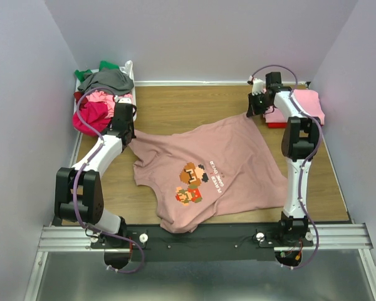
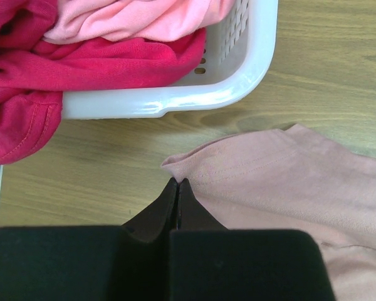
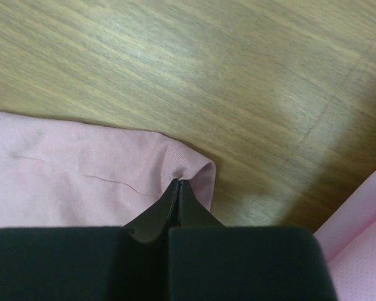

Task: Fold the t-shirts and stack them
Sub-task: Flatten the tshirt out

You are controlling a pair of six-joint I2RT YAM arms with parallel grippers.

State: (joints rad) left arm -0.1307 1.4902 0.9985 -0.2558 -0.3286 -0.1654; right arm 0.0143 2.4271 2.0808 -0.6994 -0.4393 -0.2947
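A dusty-pink t-shirt (image 1: 210, 175) with a pixel-art print lies spread on the wooden table, print up. My left gripper (image 1: 126, 130) is shut on its far left corner (image 2: 182, 164), pinching the hem just below the basket. At the far right corner (image 3: 194, 166) my right gripper (image 1: 255, 106) is also shut, with the hem bunched at its fingertips. Several more t-shirts, red (image 2: 81, 63), pink (image 2: 131, 19), grey (image 1: 106, 78) and green, fill the white basket (image 2: 175, 103) at the back left. Folded pink shirts (image 1: 301, 106) lie stacked at the back right.
Purple walls close in the table on the left, back and right. The basket rim (image 1: 133, 78) sits close beside my left wrist, and the folded stack edge (image 3: 363, 213) is just right of my right gripper. Bare wood (image 1: 188, 103) shows beyond the shirt.
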